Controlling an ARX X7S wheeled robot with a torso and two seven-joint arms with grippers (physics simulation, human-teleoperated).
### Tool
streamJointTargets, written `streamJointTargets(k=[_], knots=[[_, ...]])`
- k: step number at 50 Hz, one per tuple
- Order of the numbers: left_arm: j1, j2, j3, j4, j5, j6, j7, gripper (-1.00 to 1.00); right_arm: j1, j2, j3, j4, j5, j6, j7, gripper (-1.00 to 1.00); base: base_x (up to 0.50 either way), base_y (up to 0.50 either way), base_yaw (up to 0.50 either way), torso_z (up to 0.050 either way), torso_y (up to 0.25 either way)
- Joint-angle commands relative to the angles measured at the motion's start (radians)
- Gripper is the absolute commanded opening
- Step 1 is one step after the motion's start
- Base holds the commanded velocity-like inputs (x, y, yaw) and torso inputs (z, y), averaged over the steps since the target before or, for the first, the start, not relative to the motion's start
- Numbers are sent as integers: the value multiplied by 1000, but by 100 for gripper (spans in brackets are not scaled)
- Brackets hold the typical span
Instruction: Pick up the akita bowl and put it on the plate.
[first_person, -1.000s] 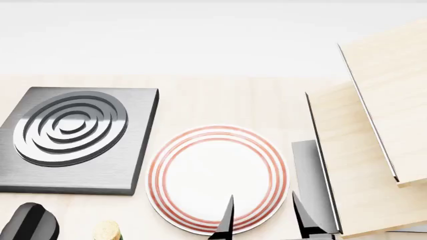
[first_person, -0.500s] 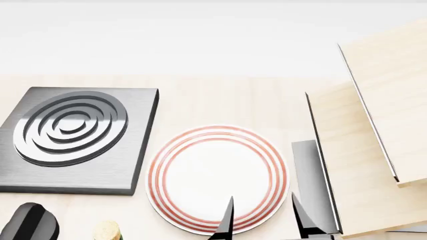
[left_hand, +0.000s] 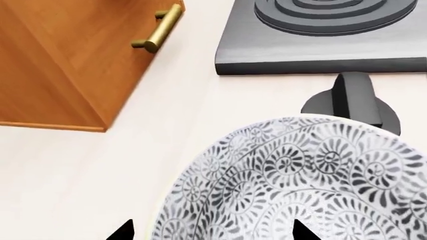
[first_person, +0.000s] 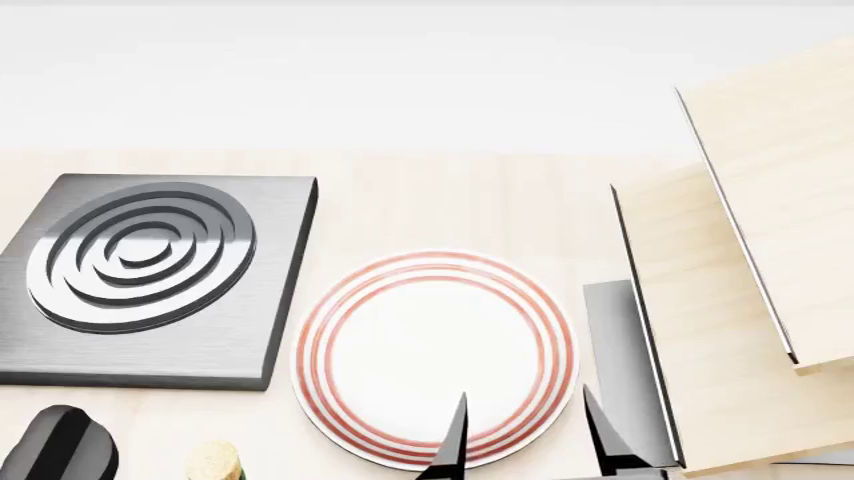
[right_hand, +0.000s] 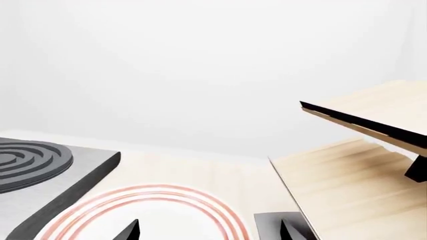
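Observation:
The akita bowl (left_hand: 300, 180), white with a dense dark grey floral pattern, fills the left wrist view and is out of the head view. My left gripper (left_hand: 212, 232) is open just above it, with one fingertip (left_hand: 123, 232) over the counter outside the bowl and the other over the bowl. The plate (first_person: 434, 355), white with red rings, lies in the middle of the counter. My right gripper (first_person: 530, 440) hangs open over the plate's near right edge, holding nothing. The right wrist view shows the plate (right_hand: 153, 215) under that gripper (right_hand: 210, 232).
A square dark grey stove burner (first_person: 147, 275) sits left of the plate, with a black knob (first_person: 60, 445) in front of it. A brown cabinet (left_hand: 60, 60) with a brass handle stands near the bowl. Pale wooden panels (first_person: 747, 300) rise at the right. A cork top (first_person: 214, 462) shows at the bottom.

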Motion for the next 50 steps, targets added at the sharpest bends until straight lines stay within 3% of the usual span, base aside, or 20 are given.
streamJointTargets(k=[1, 41, 42, 50], knots=[[1, -11, -4, -7, -22, -54, -8, 100, 1, 2, -2, 1, 2, -3, 4, 100, 0, 0, 0, 0, 0], [-24, -44, 91, -98, -35, -141, -10, 100, 4, 6, -13, 21, 13, -15, 11, 100, 0, 0, 0, 0, 0], [-26, -42, 97, -108, -34, -137, -7, -100, 4, 5, -12, 25, 14, -19, 11, 100, 0, 0, 0, 0, 0], [-28, -51, 128, -112, -20, -131, -10, -100, 5, 5, -12, 35, 19, -26, 11, 100, 3, 0, -2, -3, 0]])
